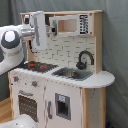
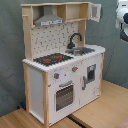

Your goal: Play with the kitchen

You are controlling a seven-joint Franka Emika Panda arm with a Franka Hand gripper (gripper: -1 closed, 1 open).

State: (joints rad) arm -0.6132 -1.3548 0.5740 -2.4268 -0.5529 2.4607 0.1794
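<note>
I noted the gripper (image 1: 39,48), fingers' state indiscernible, hung near the kitchen's top shelf.

in the second exterior view the stovetop (image 2: 52,59) lies on the kitchen (image 2: 47,102), at the sink's (image 2: 81,50) left, under the hood (image 2: 48,20).

Toy kitchen (image 1: 65,85) (image 2: 62,75), upright, white body with light-wood frame. Black stovetop (image 2: 52,59) with red burners beside a sink (image 2: 82,50) with arched black faucet (image 2: 74,39). Grey hood (image 2: 49,20) above a tile-patterned back (image 2: 52,37). Oven door (image 2: 64,96) closed, knobs (image 2: 65,72) above it.
</note>
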